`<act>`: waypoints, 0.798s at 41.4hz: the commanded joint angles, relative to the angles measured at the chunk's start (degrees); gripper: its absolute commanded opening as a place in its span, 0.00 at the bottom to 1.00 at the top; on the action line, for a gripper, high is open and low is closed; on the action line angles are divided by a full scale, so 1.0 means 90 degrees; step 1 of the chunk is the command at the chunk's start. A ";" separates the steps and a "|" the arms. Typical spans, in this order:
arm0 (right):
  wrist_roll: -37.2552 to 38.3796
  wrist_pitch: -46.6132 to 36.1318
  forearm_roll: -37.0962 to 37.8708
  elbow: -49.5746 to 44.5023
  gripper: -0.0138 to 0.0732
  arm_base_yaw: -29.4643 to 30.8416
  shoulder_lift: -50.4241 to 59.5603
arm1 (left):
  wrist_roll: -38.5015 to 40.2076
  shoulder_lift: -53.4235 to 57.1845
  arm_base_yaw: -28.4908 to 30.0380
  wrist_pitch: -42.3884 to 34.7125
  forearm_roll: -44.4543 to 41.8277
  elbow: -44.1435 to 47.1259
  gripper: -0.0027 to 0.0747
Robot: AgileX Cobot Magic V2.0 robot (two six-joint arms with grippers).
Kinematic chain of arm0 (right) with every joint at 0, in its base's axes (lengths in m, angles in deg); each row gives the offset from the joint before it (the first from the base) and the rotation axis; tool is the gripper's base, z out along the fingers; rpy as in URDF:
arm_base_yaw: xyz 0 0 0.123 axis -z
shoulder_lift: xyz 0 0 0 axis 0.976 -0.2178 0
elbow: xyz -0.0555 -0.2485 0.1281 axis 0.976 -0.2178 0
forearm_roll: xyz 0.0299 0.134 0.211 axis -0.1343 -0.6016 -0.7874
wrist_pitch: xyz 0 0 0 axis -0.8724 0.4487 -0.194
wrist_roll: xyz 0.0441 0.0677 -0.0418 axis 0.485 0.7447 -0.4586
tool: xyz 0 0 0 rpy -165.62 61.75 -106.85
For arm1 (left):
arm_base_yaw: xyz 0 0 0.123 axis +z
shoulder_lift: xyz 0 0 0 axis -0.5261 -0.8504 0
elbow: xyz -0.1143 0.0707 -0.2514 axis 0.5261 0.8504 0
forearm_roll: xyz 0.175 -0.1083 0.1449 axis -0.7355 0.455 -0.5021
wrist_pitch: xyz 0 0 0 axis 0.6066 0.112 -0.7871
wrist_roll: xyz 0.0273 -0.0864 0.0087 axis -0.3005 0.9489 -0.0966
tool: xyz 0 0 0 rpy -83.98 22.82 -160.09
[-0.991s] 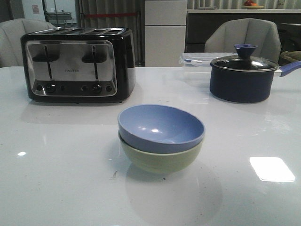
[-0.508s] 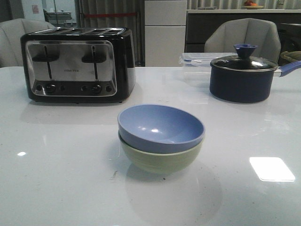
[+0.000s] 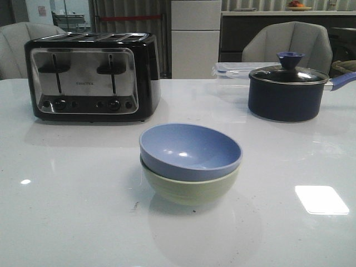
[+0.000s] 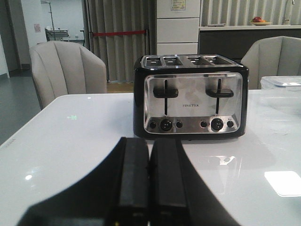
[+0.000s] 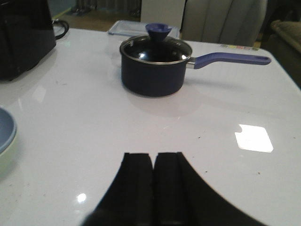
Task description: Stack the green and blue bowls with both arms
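Observation:
The pale blue bowl (image 3: 190, 149) sits nested inside the pale green bowl (image 3: 189, 188) at the middle of the white table, slightly tilted. An edge of both bowls shows in the right wrist view, the blue bowl (image 5: 4, 129) above the green bowl (image 5: 6, 157). My left gripper (image 4: 149, 143) is shut and empty above the table, facing the toaster. My right gripper (image 5: 153, 157) is shut and empty above the table, to the right of the bowls. Neither gripper shows in the front view.
A black and chrome toaster (image 3: 92, 75) stands at the back left. A dark navy saucepan (image 3: 286, 92) with a glass lid stands at the back right, with a clear plastic box (image 3: 231, 71) behind it. Chairs stand beyond the table's far edge.

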 commanded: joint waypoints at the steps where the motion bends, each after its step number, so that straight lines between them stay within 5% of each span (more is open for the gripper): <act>1: -0.0055 -0.1184 0.0048 -0.0401 0.22 0.0189 0.0412 | 0.0013 0.0124 -0.0019 -0.0592 0.0055 0.0017 0.16; 8: -0.0055 -0.1849 0.0048 -0.1148 0.22 0.0250 0.0905 | 0.0013 0.0124 -0.0019 -0.0592 0.0055 0.0017 0.16; 33: 0.0376 -0.2200 -0.0100 -0.1136 0.22 0.0242 0.0891 | 0.0013 0.0124 -0.0019 -0.0592 0.0055 0.0017 0.16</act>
